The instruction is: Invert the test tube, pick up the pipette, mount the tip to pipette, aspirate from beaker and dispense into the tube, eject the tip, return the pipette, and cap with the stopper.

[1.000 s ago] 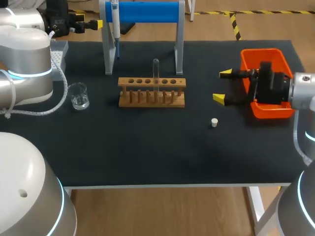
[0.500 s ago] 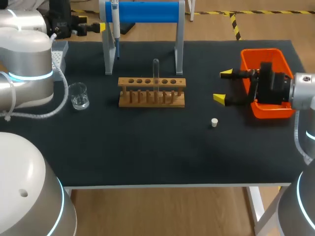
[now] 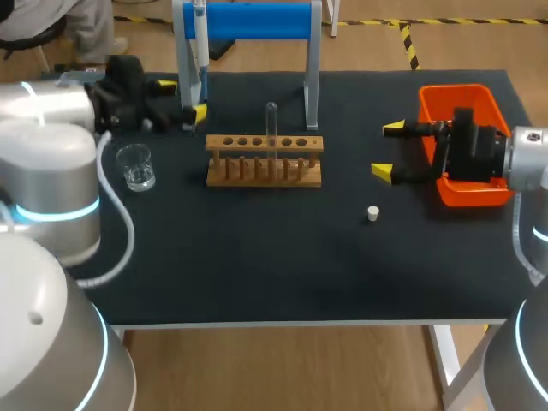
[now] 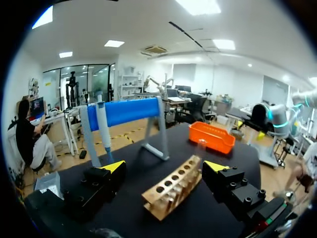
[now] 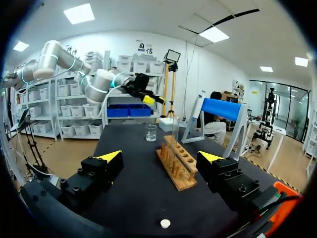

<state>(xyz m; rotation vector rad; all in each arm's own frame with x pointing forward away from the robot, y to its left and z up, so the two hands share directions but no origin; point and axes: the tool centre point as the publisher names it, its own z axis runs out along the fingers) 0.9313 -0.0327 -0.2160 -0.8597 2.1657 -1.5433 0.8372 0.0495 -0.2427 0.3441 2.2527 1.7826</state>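
Yellow-tipped left jaws, spread and empty, are near the pipette hanging on the stand, at 11 o'clock from the test tube. Right jaws are spread too, at 3 o'clock. Picking up the pipette seems in hand; next, close around its body.

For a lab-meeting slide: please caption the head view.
Open left pincer beside the pipette stand, open right pincer before the orange bin; test tube standing in the wooden rack.
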